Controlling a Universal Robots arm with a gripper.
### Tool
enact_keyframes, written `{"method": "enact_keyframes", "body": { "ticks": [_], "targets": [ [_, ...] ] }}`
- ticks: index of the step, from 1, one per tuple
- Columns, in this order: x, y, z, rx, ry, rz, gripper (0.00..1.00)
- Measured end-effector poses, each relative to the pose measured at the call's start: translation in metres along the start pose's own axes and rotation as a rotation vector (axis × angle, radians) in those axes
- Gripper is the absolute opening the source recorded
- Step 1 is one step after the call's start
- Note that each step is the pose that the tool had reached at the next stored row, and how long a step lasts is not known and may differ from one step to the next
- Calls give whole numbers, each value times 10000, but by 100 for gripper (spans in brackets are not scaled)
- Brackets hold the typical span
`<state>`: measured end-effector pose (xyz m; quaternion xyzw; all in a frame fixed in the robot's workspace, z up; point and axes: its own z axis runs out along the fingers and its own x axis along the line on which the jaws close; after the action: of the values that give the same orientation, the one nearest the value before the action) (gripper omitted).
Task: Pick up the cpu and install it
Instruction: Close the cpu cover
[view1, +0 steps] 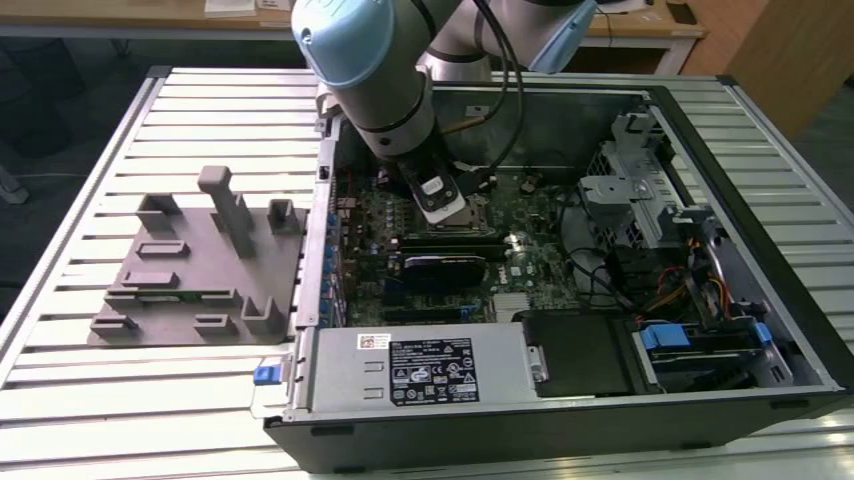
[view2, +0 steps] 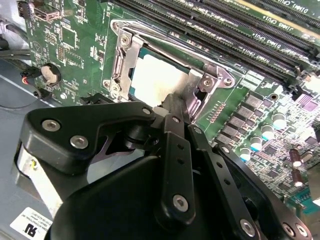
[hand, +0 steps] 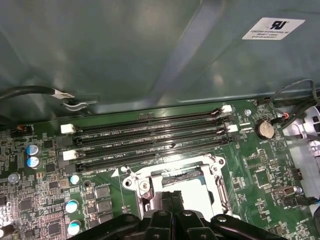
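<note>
Position: we find the small, thin, square cpu with a silvery-white metal top lying flat inside the silver metal-framed socket on the green motherboard. The black gripper hangs just over the cpu's edge, fingers drawn together with nothing between them. We judge the cpu light, rigid and delicate underneath; best taken by opposite edges.

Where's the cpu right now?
In the second wrist view the cpu lies in the metal-framed socket on the motherboard, right at the tip of the claw, beside the memory slots.
</note>
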<state>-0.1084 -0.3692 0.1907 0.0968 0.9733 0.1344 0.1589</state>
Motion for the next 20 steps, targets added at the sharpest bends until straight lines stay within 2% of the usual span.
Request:
{"method": "enact_keyframes", "body": {
  "ticks": [7,20],
  "targets": [
    [-9,-5,16,-35,6,10,11],
    [-17,-37,37,-37,8,12,11]
  ]
}}
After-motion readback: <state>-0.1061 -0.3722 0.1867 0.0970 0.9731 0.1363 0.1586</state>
